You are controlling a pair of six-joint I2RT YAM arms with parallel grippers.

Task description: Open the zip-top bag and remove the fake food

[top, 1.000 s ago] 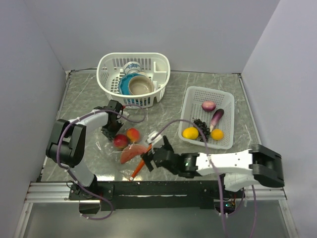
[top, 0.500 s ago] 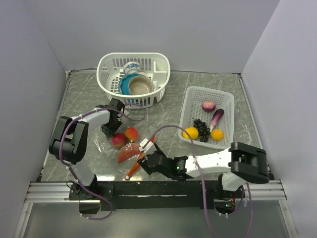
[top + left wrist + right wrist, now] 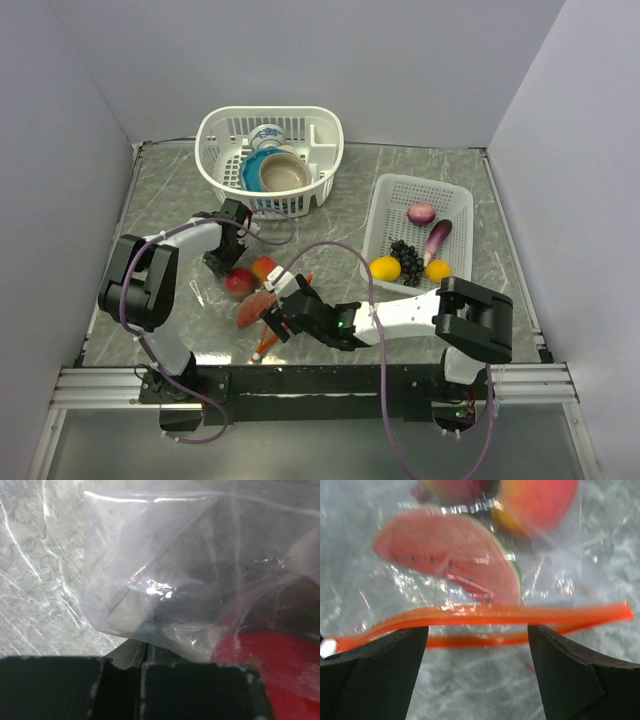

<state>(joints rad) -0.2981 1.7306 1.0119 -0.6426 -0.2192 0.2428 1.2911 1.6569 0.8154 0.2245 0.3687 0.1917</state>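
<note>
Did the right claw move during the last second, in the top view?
Yes. The right claw moved left, away from the white tray, toward the zip-top bag.

the table (image 3: 420, 160) has a grey-green, marble-look top veined in white, and three plain, pale lavender-grey panels box it in: a back wall (image 3: 320, 60), a left wall (image 3: 50, 150) and a right wall (image 3: 580, 150), the side ones closing in toward the back. a silver aluminium rail (image 3: 100, 385) runs along the near edge, and below it lies a dull grey surface (image 3: 300, 450) too plain to identify. the light is soft and even, with only faint shadows, and small white glints show on the tabletop in the wrist views.
</note>
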